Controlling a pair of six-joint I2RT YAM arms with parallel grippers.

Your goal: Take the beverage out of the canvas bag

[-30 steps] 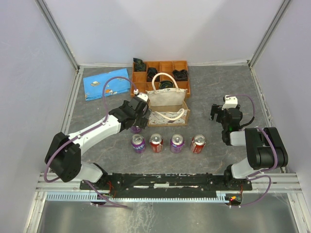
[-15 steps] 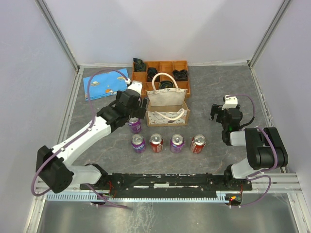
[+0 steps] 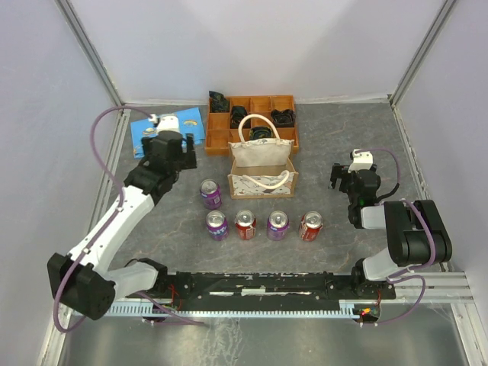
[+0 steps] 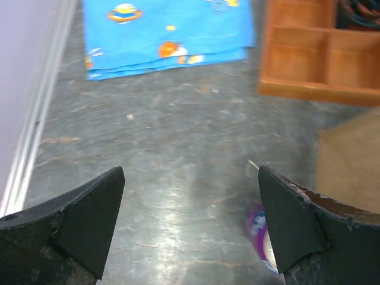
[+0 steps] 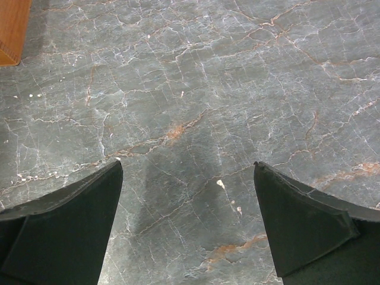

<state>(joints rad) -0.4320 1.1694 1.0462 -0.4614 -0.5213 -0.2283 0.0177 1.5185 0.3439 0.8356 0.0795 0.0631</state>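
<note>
Table (image 3: 328, 137) carries the wooden tray (image 3: 268, 105) at 12 o'clock, w/ the canvas bag (image 3: 263, 156) approx. center at the tray's 6 o'clock. A row of four cans (image 3: 245, 224) sits at the bag's 6 o'clock, & the purple beverage can (image 3: 210, 194) stands upright outside the bag, at its 8 o'clock. My left gripper (image 4: 190, 172) is spread wide & empty at the bag's 9 o'clock; my right gripper (image 5: 189, 163), also spread & empty, hovers over bare table at 3 o'clock.

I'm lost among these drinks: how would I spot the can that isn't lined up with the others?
Find the cream canvas bag mid-table, in front of the orange wooden tray. Off its near left corner stands a purple can. Unlike the row of four cans in front, it stands alone, behind that row's left end.
</note>
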